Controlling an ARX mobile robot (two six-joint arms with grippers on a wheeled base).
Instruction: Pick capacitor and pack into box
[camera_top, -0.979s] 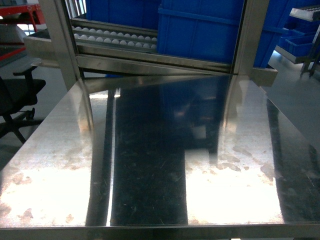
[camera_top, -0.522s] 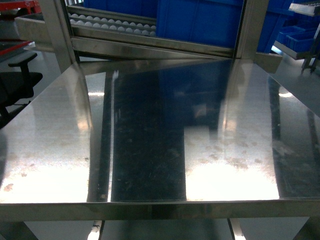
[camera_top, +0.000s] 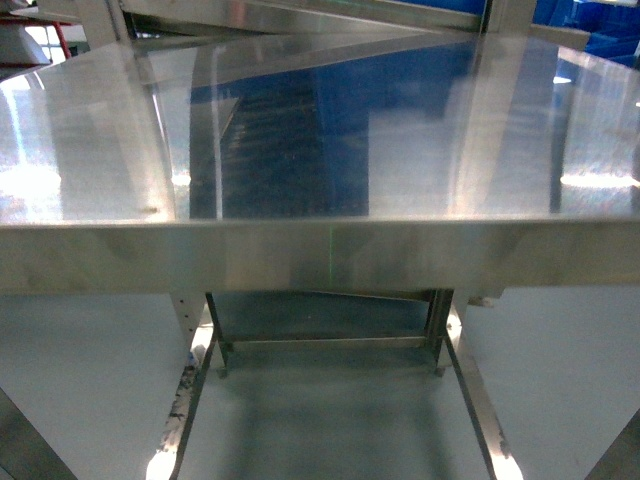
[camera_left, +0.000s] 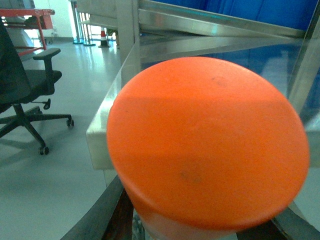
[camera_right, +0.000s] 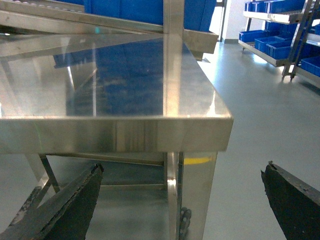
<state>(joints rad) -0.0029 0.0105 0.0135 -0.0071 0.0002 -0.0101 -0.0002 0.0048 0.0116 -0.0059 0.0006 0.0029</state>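
A capacitor (camera_left: 207, 145), a fat cylinder with a round orange top, fills the left wrist view. My left gripper (camera_left: 200, 222) is shut on it, and dark fingers (camera_left: 107, 215) show on both sides of its pale lower body. My right gripper (camera_right: 182, 200) is open with nothing between its black fingers (camera_right: 292, 200). It hangs higher than the corner of the steel table (camera_right: 115, 132). The box is out of view in every frame. Neither gripper shows in the head view.
The steel table's front edge (camera_top: 320, 255) crosses the head view, with its legs and crossbar (camera_top: 460, 380) below it. A black office chair (camera_left: 25, 85) stands on the floor to the left. Shelves of blue bins (camera_right: 272, 45) stand at the far right.
The head view has dropped. The tabletop has slid up the frame, so its front edge and legs now show. The blue bins behind it still show along the top of the view.
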